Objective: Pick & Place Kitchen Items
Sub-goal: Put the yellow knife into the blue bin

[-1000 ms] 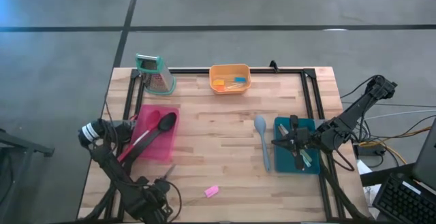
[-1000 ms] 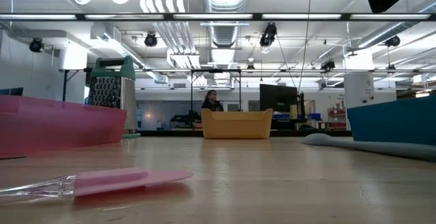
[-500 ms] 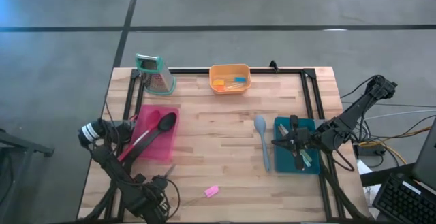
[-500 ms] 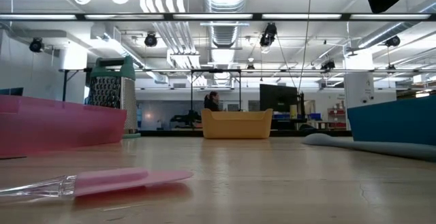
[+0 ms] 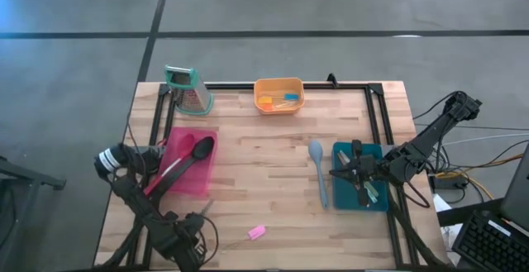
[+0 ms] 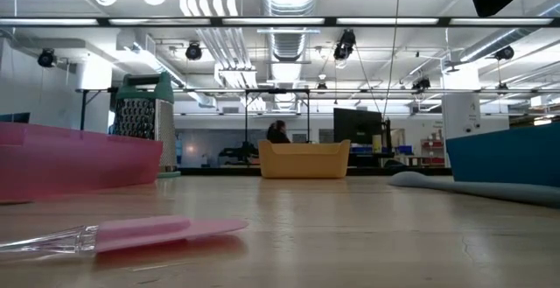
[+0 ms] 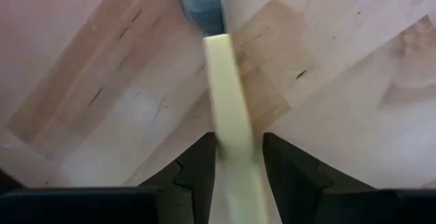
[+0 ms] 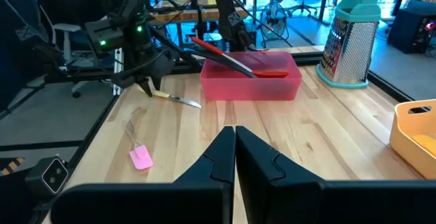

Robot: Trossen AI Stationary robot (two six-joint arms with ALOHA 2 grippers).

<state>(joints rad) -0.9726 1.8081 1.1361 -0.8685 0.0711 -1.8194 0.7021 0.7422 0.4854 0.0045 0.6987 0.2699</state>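
Observation:
My left gripper (image 5: 201,216) is near the table's front left, part open around a small knife (image 8: 178,101) with a pale-yellow handle and a grey blade (image 7: 201,3). My right gripper (image 5: 337,173) is shut and empty over the teal tray (image 5: 382,202), which holds slim cutlery. A black spoon (image 5: 198,150) and a red spoon (image 5: 165,173) lie in the pink tray (image 5: 197,185). A pale-blue spoon (image 5: 317,173) lies on the table left of the teal tray. A small pink tool (image 5: 256,232) lies flat near the front edge. My left gripper has the knife's yellow handle (image 7: 228,142) between its two fingers, one finger on each long side. The fingers lie along the handle, and the blade points away from them. The blade end rests low on the wooden table (image 8: 194,104).
A green-topped metal grater (image 5: 188,90) stands at the far left. An orange tub (image 5: 278,95) with small tools stands at the far middle. A black frame (image 5: 376,115) runs along the table's far and side edges. Bare wood lies in the middle.
A person far behind the table has moved a little. Nothing on the table has visibly changed.

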